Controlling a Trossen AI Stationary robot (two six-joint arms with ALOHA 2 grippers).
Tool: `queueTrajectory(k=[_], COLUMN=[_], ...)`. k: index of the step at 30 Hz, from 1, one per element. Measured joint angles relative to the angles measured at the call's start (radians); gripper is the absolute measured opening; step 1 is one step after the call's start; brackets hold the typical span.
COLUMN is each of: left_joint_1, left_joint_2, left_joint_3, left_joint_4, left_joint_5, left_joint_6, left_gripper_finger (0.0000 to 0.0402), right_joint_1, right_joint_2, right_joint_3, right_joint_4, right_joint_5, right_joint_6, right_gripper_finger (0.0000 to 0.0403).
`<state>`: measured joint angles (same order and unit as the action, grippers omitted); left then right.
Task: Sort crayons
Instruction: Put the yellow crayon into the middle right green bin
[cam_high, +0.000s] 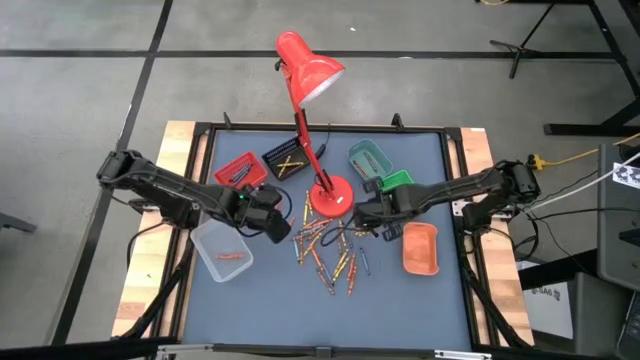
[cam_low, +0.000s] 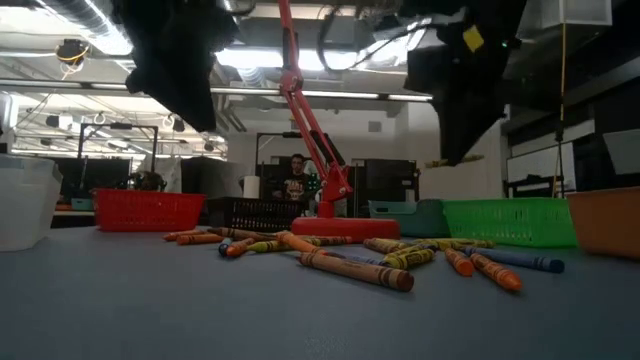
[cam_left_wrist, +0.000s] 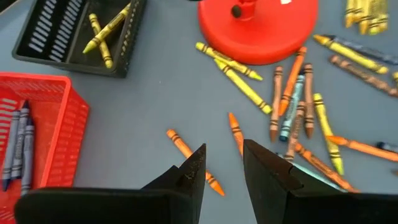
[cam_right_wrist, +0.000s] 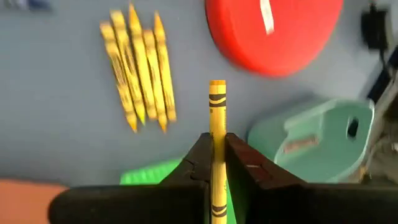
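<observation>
You see a matt blue-grey desk (cam_high: 400, 300) edged in bare wood, a glossy red lamp base (cam_left_wrist: 258, 28), paper-wrapped crayons (cam_left_wrist: 249, 87) and perforated plastic trays (cam_left_wrist: 53, 130).

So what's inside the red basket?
The left wrist view shows blue-grey crayons lying inside the red basket, against one side. The left gripper's body covers the basket's near corner, so anything there stays hidden.

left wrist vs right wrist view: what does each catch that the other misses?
Left wrist only: open left hand above loose orange crayons, the red tray holding blue-grey crayons, the black tray holding yellow ones. Right wrist only: right hand shut on a yellow crayon, the full length of five yellow crayons lying together, teal tray, green tray. Both: the red lamp base.
</observation>
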<state>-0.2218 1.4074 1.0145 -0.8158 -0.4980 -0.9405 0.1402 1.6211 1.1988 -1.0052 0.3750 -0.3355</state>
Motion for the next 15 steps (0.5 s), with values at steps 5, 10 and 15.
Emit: queueTrajectory(k=[5, 10, 15], left_joint_1=[0.038, 0.076, 0.111], left_joint_2=[0.033, 0.072, 0.115], left_joint_3=[0.000, 0.000, 0.000], left_joint_4=[-0.003, -0.004, -0.005], left_joint_5=[0.019, 0.044, 0.114], left_joint_6=[0.000, 0.000, 0.001], left_gripper_finger=[0.0091, 0.0091, 0.0091], right_joint_1=[-0.052, -0.124, -0.202], right_joint_2=[0.000, 0.000, 0.000], right_joint_3=[0.000, -0.001, -0.001], right_joint_4=[-0.102, -0.175, -0.224], right_joint_5=[0.008, 0.009, 0.008], right_joint_6=[0.104, 0.215, 0.312], right_gripper_finger=[0.0024, 0.0024, 0.0024])
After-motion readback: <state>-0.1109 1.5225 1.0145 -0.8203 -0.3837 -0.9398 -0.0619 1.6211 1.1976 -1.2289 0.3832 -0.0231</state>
